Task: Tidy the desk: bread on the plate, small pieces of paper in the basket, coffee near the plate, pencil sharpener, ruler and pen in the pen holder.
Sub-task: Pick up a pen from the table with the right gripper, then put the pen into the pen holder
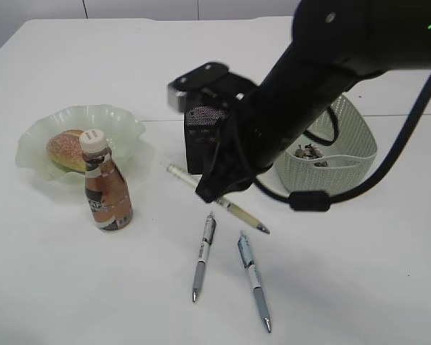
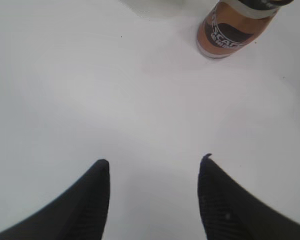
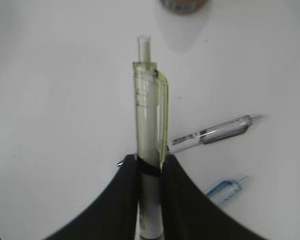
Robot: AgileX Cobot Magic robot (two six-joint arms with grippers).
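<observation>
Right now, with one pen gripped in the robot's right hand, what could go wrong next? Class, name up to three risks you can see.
1. The right hand pinches the yellow-green pen near its middle, so both ends stick out; it may tilt or slip while carried.
2. The coffee bottle stands upright beside the plate; a sweeping arm could knock it over.
3. Two more pens, grey and blue, lie close together; grabbing one may nudge the other.
</observation>
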